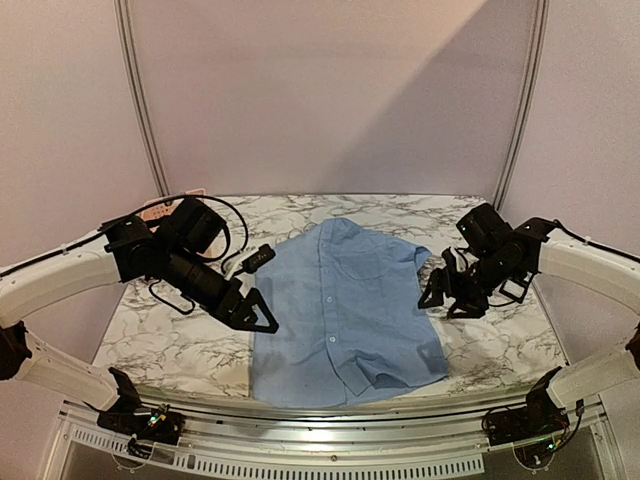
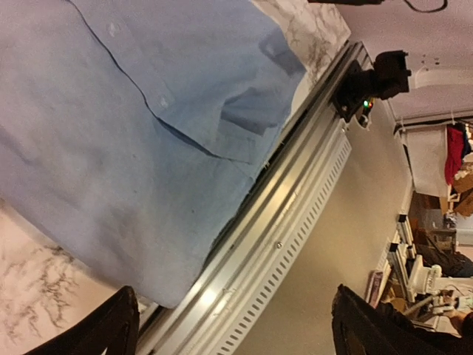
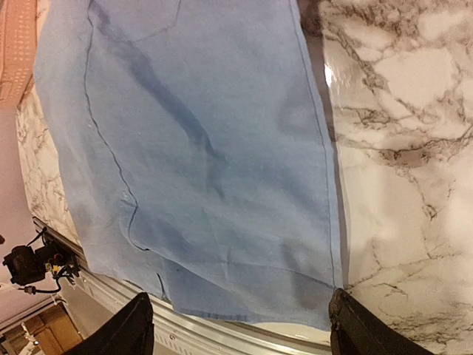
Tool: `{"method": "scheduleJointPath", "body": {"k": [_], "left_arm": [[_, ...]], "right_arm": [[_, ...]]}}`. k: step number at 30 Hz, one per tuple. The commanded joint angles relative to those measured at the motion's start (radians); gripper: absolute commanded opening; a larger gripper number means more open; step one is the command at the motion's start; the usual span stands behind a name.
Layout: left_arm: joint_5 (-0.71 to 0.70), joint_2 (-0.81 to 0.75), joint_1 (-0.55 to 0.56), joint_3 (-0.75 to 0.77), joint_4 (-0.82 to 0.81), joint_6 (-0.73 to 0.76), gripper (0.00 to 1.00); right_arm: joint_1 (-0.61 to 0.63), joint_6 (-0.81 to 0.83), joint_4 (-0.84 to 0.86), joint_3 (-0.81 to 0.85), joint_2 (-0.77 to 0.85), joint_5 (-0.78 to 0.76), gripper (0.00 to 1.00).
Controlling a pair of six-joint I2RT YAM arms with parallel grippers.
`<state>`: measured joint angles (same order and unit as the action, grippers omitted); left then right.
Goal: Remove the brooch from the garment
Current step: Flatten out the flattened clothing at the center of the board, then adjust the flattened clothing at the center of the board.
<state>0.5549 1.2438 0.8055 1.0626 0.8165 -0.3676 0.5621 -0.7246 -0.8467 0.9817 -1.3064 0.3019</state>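
Across the top view, a marble-veined table [image 1: 170, 345] is filling the floor of a booth with pale walls [image 1: 330, 90]; metal poles [image 1: 140, 100] are rising behind it at 11 and 1 o'clock; an aluminium rail [image 1: 330, 425] is running along the near edge at 6 o'clock; a pink basket [image 3: 15, 44] is sitting on the table's 10 o'clock corner.

At the table's centre a light blue button-up shirt [image 1: 340, 310] is lying flat, its collar pointing to 12 o'clock and its hem reaching the rail at 6 o'clock. The left gripper [image 2: 236, 325] is hanging at the shirt's 9 o'clock edge with its fingers [image 2: 111, 329] standing wide apart and holding nothing; in its wrist view the cloth is spreading away toward 11 o'clock. The right gripper [image 3: 236, 325] is hanging at the shirt's 3 o'clock side, fingers [image 3: 355, 325] likewise spread and gripping nothing; the cloth is lying at their 12 o'clock, its side edge lining up with one fingertip.
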Motion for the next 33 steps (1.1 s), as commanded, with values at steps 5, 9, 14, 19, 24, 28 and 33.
{"method": "scheduleJointPath", "body": {"k": [5,9,14,19,24,28,33], "left_arm": [[-0.211,0.005,-0.139,-0.015,-0.233,-0.139,0.99],[-0.192,0.047,-0.211,-0.074,-0.391,-0.25,1.0],[-0.235,0.131,-0.239,-0.074,-0.493,-0.313,1.0],[-0.284,0.221,-0.285,-0.071,-0.519,-0.328,1.0],[-0.285,0.303,-0.321,-0.066,-0.56,-0.332,0.99],[-0.306,0.361,-0.341,-0.062,-0.565,-0.332,0.99],[-0.361,0.403,-0.362,-0.067,-0.561,-0.314,1.0]], "right_arm": [[0.003,0.07,0.156,0.096,0.021,-0.119,0.88],[-0.004,0.078,0.27,0.125,-0.022,-0.149,0.96],[-0.07,0.077,0.403,0.131,-0.092,-0.091,0.98],[-0.12,0.08,0.505,0.133,-0.17,-0.098,0.99],[-0.144,0.094,0.572,0.138,-0.227,-0.076,0.97],[-0.147,0.12,0.563,0.172,-0.299,-0.114,0.95],[-0.147,0.123,0.57,0.192,-0.356,-0.157,0.92]]}}
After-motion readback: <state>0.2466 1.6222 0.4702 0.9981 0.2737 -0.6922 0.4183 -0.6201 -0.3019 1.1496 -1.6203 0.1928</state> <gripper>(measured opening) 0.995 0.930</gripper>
